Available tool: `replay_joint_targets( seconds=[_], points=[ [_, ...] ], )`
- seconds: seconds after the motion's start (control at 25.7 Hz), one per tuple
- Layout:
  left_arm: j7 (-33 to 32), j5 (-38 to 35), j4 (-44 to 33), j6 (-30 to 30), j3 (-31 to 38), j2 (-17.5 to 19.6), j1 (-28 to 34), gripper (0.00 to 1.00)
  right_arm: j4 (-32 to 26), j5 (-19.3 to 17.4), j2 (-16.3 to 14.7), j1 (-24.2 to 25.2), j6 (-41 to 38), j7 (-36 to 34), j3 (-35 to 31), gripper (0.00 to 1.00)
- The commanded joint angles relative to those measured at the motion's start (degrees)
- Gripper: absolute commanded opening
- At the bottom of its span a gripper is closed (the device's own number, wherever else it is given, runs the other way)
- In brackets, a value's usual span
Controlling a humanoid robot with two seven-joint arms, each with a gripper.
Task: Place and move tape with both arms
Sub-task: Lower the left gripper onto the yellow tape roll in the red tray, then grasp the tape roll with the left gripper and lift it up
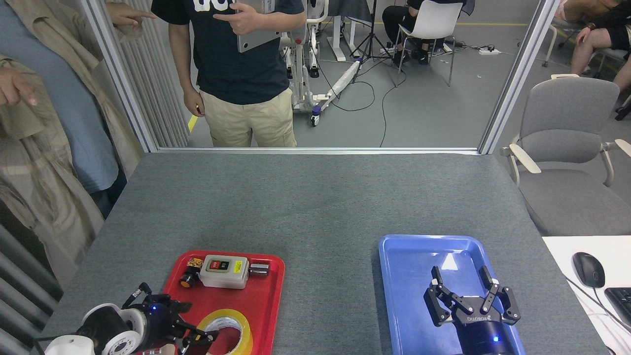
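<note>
yellow tape (227,333) flat in red tray (268,296)

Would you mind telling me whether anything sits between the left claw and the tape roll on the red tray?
Nothing visible does. The left claw is right at the tape on its near-left side. The switch box lies farther back on the red tray, clear of both.

The left tool (190,323) spreads beside the tape (224,331) on the red tray (268,296); the right tool (461,281) gapes over the blue tray (404,276).
</note>
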Motion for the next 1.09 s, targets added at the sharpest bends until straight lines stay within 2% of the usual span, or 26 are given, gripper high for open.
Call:
replay_joint_targets(
  seconds=[0.0,0.08,0.19,0.27,0.31,0.35,0.51,0.62,0.7,0.86,0.97,1.05],
  points=[
    [-0.5,-0.1,1.9,0.0,-1.9,-1.6,-1.3,0.74,1.4,-0.2,0.0,-0.1,0.4,-0.1,0.0,0.99],
    [-0.7,-0.1,3.1,0.0,-3.0,-2.1,-1.6,0.56,2.2,-0.2,-0.1,0.1,0.4,-0.1,0.0,0.99],
    [-0.7,-0.1,4.4,0.0,-3.2,-2.4,-2.4,0.45,2.9,0.0,0.0,0.1,-0.2,-0.3,-0.1,0.99],
    [-0.8,-0.1,5.5,0.0,-3.2,-2.5,-3.1,0.35,2.8,-0.1,0.1,1.0,-1.0,-1.4,-0.4,0.99],
    [-0.8,-0.1,6.2,-0.1,-3.2,-2.7,-3.6,0.21,2.9,-0.1,0.0,1.1,-1.3,-1.7,-0.5,0.99],
    [-0.8,-0.1,6.5,-0.4,-3.2,-3.0,-3.7,0.00,2.9,0.0,0.0,1.1,-1.4,-1.8,-0.6,0.99],
    [0.1,2.6,6.5,-3.4,-1.8,-4.1,-3.8,0.00,2.8,0.3,0.3,1.2,-3.1,-1.8,-2.3,0.99],
    [0.6,12.8,6.1,-6.6,1.8,-4.5,-4.7,0.00,2.8,1.2,0.4,1.2,-3.9,-1.8,-2.5,0.99],
    [1.0,22.6,6.1,-8.4,4.7,-5.2,-4.9,0.00,2.8,1.2,0.3,1.2,-3.9,-1.8,-2.5,0.99],
    [1.2,40.6,9.5,-8.4,6.7,-11.8,-4.7,0.00,2.8,1.2,0.3,1.2,-4.1,-1.8,-2.4,0.99],
    [1.1,44.3,18.6,-8.4,6.7,-18.2,-4.7,0.00,2.9,1.5,0.3,1.3,-5.7,-3.3,-2.3,1.00],
    [1.2,44.9,22.2,-8.4,6.8,-21.1,-4.8,0.00,2.9,2.0,-0.1,1.3,-9.3,-5.9,-2.3,1.00]
  ],
)
